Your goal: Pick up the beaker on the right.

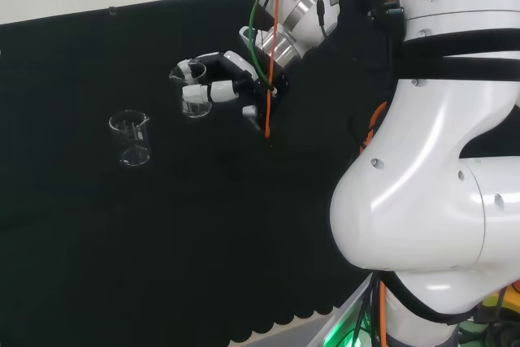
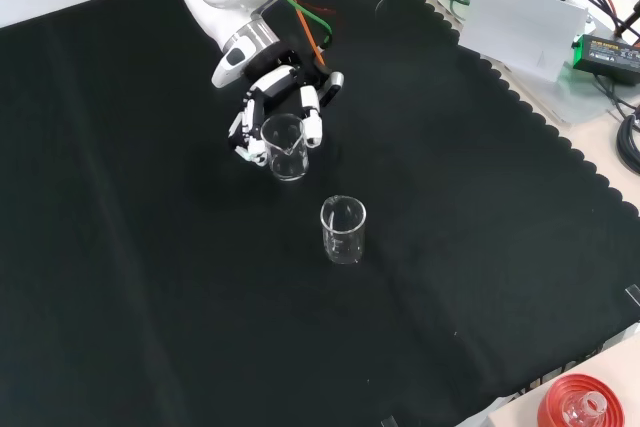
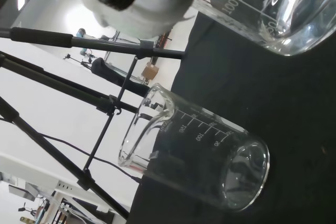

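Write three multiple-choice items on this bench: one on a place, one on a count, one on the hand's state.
1. In the head view, where does the free beaker stand relative to the hand?
A. To its right
B. To its left
C. Under it

2. How many beakers are on or above the cloth in the front view?
A. Two
B. Four
C. None

3. What is the hand doing?
A. Lying flat on the cloth
B. Holding a red ring
C. Curled round a beaker

Key: 1 B, it stands left of the hand and apart from it. 2 A, one in the fingers, one alone. 3 C, fingers wrap the glass on both sides.
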### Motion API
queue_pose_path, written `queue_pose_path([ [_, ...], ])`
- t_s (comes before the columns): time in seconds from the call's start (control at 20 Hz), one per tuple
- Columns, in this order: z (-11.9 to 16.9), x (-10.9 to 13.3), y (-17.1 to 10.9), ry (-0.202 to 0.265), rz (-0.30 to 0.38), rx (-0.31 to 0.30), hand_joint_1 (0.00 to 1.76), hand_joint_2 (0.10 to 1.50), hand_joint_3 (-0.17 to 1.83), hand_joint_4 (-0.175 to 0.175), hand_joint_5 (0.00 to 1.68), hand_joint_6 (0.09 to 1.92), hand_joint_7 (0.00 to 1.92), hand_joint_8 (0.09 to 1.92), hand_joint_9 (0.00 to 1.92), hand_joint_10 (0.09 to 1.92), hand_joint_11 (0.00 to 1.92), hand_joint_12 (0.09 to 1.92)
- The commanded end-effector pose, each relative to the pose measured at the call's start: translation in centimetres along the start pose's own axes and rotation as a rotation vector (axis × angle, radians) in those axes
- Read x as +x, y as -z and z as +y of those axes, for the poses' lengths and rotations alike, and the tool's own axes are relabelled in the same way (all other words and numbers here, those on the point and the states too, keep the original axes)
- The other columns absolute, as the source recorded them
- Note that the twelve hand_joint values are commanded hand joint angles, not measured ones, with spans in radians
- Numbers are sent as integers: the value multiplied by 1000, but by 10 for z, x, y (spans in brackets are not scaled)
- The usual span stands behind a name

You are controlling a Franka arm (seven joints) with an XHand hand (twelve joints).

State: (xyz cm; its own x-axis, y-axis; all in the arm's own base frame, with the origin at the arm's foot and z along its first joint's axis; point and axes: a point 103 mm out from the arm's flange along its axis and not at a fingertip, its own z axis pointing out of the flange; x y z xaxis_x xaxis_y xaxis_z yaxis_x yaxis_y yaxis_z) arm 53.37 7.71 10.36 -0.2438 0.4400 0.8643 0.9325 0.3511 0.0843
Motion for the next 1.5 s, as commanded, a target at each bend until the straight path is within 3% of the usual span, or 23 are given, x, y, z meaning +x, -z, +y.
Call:
queue_pose_path([
  [0.05, -7, 8, 11, 11, -8, 9, 1279, 1052, -175, 41, 1226, 668, 1543, 87, 1035, 554, 370, 1227],
  [0.8, -6, 22, 6, 14, -44, 47, 1278, 1053, -175, 41, 1223, 674, 1542, 87, 1029, 570, 376, 1227],
  [1.05, -5, 23, 7, 8, -80, 58, 1278, 1053, -175, 40, 1222, 677, 1543, 87, 1027, 575, 378, 1227],
  [1.25, -5, 26, 12, 10, -160, 72, 1278, 1053, -175, 40, 1221, 679, 1543, 87, 1025, 578, 381, 1228],
  [1.5, -6, 28, 21, 6, -160, 62, 1278, 1053, -175, 39, 1219, 681, 1543, 87, 1025, 581, 383, 1228],
])
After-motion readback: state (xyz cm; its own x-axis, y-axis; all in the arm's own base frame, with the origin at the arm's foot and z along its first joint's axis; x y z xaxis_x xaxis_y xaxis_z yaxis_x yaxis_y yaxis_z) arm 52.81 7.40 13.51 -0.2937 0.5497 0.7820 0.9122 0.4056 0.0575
